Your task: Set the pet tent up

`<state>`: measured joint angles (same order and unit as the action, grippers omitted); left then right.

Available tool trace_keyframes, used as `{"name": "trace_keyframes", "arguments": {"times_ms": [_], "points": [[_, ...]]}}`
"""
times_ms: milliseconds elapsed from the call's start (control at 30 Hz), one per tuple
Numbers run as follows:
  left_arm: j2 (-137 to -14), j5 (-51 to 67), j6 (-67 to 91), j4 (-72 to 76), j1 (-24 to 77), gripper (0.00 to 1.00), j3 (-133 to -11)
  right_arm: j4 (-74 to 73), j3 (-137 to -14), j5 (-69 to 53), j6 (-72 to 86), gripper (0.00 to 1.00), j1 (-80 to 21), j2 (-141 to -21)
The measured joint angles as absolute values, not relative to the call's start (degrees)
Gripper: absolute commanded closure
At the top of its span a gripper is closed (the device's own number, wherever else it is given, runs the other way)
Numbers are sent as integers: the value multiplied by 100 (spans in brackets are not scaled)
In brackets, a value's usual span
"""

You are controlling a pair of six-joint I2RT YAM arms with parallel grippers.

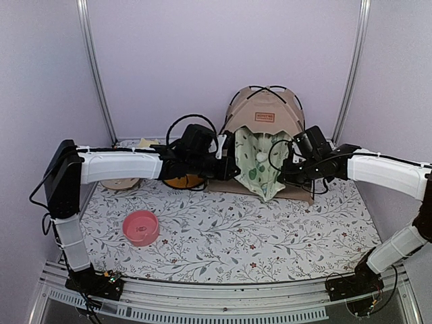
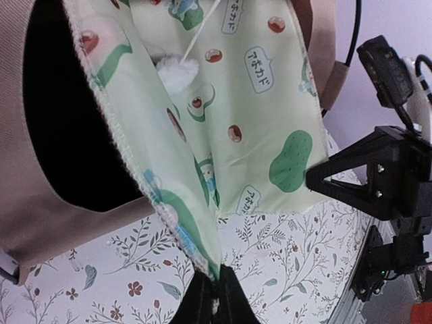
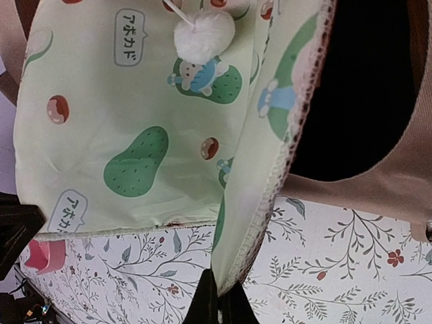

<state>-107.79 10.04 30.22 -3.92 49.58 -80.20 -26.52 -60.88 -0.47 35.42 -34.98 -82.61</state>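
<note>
Pet tent point(image 1: 264, 106) stands upright at back of counter point(image 1: 270, 229). Left jaws and right jaws are each pinched tight on an edge of the green-print mat point(image 1: 260, 165) hanging at its doorway. Likely step: fitting the mat. Next it needs feeding inside, flat.

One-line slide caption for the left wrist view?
Left hand pinches the edge of the green-print mat hanging at the opening of the pet tent.

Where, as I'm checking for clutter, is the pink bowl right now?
In the top view the pink bowl sits on the floral cloth, near left, just ahead of the left arm's base.
</note>
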Motion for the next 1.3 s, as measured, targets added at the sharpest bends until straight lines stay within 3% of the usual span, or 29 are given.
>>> {"name": "trace_keyframes", "arguments": {"times_ms": [200, 1300], "points": [[-11039, 1175, 3159, -421, 4744, 93, -8283, -2606, -6320, -110, 3374, 94, -3393, -8490], [-11852, 1184, 3435, -244, 4421, 93, -9472, -2137, -6899, -3, 3079, 94, -3020, -9113]]}}
